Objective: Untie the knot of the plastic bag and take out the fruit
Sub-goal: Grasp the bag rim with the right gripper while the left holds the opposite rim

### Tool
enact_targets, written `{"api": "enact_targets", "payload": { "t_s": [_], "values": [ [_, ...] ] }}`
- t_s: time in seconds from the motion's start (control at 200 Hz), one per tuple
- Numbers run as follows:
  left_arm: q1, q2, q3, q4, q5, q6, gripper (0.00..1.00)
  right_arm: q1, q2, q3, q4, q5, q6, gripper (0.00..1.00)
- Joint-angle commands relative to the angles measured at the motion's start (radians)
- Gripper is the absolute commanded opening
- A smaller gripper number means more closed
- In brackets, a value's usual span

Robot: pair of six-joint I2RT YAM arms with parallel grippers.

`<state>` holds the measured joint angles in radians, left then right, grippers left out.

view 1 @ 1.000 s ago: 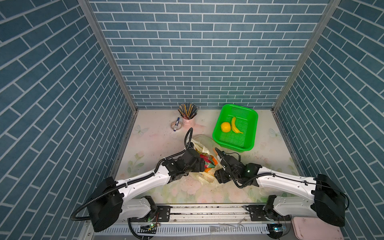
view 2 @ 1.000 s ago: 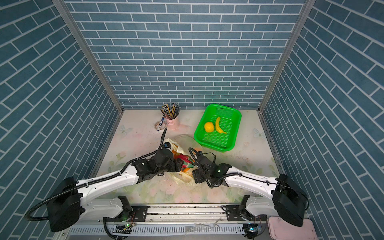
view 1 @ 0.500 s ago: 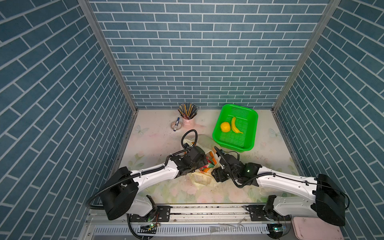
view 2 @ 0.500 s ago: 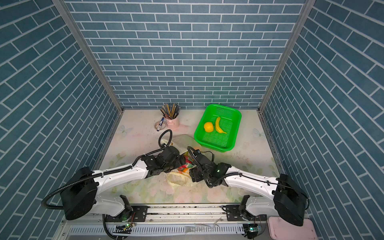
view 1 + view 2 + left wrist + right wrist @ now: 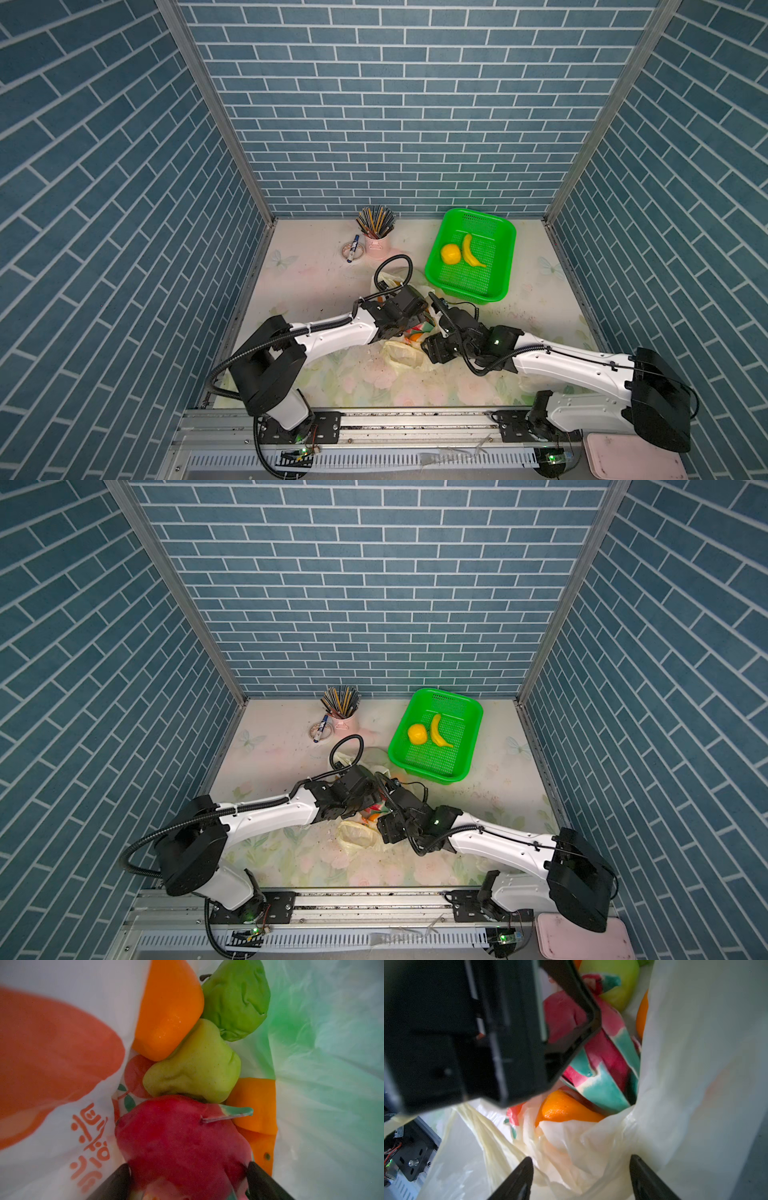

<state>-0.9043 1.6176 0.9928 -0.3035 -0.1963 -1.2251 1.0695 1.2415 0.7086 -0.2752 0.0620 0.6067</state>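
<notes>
The plastic bag [image 5: 405,353] lies open mid-table between both arms in both top views. My left gripper [image 5: 188,1180] is inside it, open, its black fingers [image 5: 118,1180] flanking the pink-red dragon fruit [image 5: 182,1147]. Behind that fruit lie a yellow-green fruit [image 5: 195,1070], a green lumpy one [image 5: 234,1001] and orange ones [image 5: 168,1007]. My right gripper [image 5: 581,1178] is open at the bag's near rim, with crumpled pale plastic [image 5: 591,1147] between its fingers. From there I see the dragon fruit [image 5: 608,1053] and an orange [image 5: 562,1109]. No knot shows.
A green basket [image 5: 498,232] at the back right holds a yellow round fruit [image 5: 450,253] and a banana [image 5: 471,251]. A pink cup of pencils [image 5: 376,237] and a marker on a tape ring [image 5: 353,251] stand at the back. Brick walls close in three sides.
My left arm has stretched forward and to the right, pushing its gripper deeper into the bag. The right arm has hardly moved.
</notes>
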Motion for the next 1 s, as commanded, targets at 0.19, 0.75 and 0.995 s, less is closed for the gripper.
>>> {"api": "enact_targets", "payload": {
  "t_s": [0.19,0.75,0.995],
  "values": [
    [-0.002,0.171,0.039,0.002,0.005,0.086,0.88,0.007,-0.007,0.013,0.010,-0.010,0.025,0.74],
    [0.027,0.096,-0.057,-0.002,-0.043,0.160,0.66,-0.012,-0.284,-0.011,0.043,0.123,0.050,0.76],
    [0.034,-0.033,-0.131,0.010,-0.032,0.194,0.65,-0.120,-0.239,0.034,0.071,0.025,0.089,0.75]
  ]
}}
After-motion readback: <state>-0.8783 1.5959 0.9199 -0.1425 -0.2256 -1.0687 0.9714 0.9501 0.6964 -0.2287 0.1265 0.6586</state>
